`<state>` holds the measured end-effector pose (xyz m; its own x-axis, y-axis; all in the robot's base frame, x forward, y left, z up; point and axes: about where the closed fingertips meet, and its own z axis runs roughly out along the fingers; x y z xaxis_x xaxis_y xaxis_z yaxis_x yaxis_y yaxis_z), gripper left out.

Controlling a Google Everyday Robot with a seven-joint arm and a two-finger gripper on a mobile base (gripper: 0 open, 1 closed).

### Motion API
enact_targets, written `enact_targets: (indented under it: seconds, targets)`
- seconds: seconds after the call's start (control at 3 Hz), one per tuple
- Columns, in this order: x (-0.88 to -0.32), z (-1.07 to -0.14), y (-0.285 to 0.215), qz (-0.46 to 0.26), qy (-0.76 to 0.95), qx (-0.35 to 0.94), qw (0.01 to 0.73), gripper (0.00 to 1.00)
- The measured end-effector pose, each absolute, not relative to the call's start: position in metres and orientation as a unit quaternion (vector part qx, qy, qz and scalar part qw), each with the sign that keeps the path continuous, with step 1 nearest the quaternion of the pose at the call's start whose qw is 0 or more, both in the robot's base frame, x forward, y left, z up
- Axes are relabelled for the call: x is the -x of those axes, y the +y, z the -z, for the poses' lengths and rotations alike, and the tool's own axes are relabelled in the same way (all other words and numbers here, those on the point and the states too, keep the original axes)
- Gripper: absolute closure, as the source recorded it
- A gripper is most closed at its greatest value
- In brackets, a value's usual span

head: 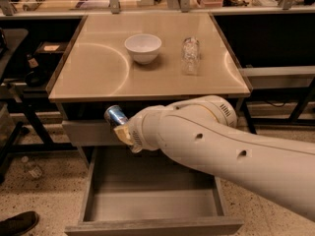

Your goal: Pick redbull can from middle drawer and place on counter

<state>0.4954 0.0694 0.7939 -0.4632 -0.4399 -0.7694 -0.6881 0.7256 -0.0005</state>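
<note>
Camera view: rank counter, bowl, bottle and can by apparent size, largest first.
1. counter
2. bowl
3. bottle, then can, but unsure: the can, held in the gripper below the counter's front edge, is nearer and partly hidden.

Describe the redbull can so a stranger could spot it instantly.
Find the beige counter. Just below its front edge, above the open middle drawer, the gripper holds the redbull can. It's the only blue-and-silver can; the white bowl and clear bottle stand on top.

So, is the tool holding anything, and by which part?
Yes: the slim blue-and-silver metal can, gripped by its lower end in the tool, above the open grey drawer.
</note>
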Motion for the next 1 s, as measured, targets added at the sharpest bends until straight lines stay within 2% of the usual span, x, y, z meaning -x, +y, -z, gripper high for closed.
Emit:
enact_targets:
  seconds: [1.0]
  targets:
    - [-0.504,-0.842,0.070,-0.134,0.829,0.350,0.415,1.00]
